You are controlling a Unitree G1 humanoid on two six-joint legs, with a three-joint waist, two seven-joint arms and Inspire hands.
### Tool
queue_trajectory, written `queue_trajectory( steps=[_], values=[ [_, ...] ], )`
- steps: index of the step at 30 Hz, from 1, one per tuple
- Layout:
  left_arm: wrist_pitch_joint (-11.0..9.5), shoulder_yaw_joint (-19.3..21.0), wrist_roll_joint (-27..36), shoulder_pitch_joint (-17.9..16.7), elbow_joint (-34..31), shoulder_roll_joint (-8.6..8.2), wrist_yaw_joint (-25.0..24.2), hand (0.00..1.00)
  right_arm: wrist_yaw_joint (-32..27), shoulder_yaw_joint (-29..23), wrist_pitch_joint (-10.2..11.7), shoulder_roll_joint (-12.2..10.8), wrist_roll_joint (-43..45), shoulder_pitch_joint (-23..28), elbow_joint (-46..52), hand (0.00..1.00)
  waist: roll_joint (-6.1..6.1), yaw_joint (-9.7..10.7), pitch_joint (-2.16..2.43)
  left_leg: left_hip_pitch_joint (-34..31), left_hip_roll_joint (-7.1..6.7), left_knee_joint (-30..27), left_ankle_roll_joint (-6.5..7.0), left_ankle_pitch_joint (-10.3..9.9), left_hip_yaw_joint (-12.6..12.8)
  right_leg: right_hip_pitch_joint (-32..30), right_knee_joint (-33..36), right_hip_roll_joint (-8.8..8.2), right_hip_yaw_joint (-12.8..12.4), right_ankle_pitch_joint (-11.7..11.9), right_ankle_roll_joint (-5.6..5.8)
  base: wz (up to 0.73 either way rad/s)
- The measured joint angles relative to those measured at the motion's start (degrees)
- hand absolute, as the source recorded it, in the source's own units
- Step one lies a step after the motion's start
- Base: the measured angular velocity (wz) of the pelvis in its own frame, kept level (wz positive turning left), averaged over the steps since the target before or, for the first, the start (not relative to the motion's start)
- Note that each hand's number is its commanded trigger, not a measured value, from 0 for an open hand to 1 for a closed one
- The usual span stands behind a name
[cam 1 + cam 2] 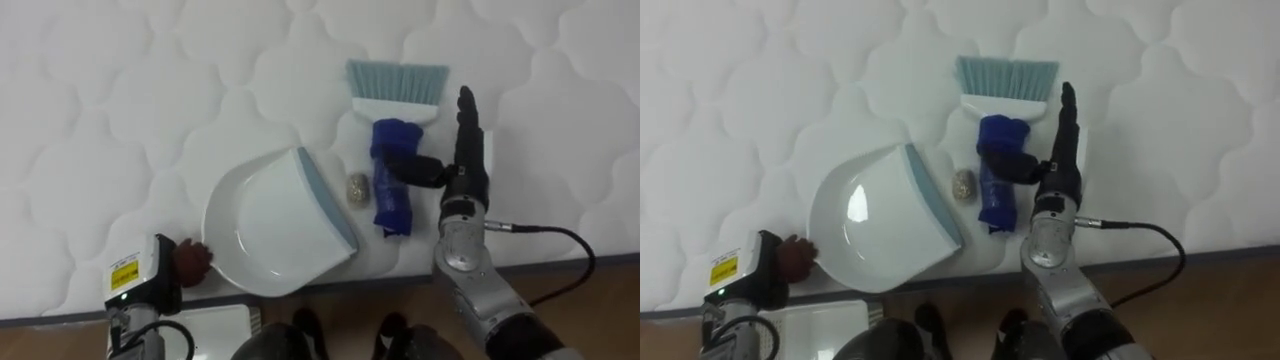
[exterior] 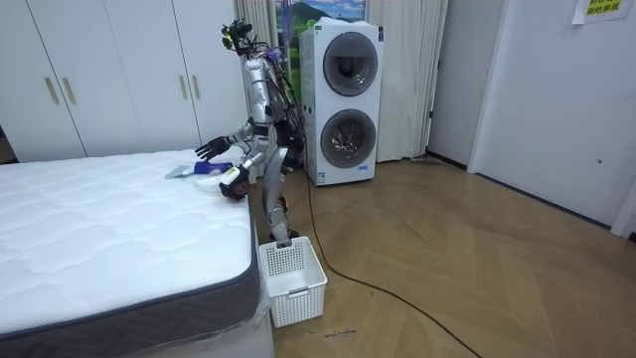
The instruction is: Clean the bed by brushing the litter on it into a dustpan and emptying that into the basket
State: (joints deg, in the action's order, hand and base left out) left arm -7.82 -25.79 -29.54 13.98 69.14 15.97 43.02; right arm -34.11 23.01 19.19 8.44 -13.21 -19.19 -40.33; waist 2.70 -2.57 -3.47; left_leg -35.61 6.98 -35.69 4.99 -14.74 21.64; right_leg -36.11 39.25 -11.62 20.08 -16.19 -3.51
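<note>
Dustpan (image 1: 265,225) on mattress (image 1: 120,100), wad (image 1: 357,187) just beside — brush (image 1: 395,150) near

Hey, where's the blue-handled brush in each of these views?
Left eye view: the brush lies right of centre, bristles toward the top, beside the right hand.
Right eye view: the brush lies near centre, bristles toward the top.
Room view: probably the blue patch at the mattress edge.
Shared landmark: the white mattress.
</note>
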Motion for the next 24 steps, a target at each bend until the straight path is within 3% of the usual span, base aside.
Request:
queue_trajectory(
  steps=[24],
  values=[
    [-1.0,-0.2,-0.2,1.1,-0.6,0.00,-0.8,1.00,3.0,2.2,0.7,0.5,0.3,-0.5,-8.5,0.00,0.42,-0.9,-0.07,-1.7,-0.02,0.1,-0.03,0.0,-0.8,-1.0,-0.5,0.05,1.0,0.0,0.01,0.01]
  ],
)
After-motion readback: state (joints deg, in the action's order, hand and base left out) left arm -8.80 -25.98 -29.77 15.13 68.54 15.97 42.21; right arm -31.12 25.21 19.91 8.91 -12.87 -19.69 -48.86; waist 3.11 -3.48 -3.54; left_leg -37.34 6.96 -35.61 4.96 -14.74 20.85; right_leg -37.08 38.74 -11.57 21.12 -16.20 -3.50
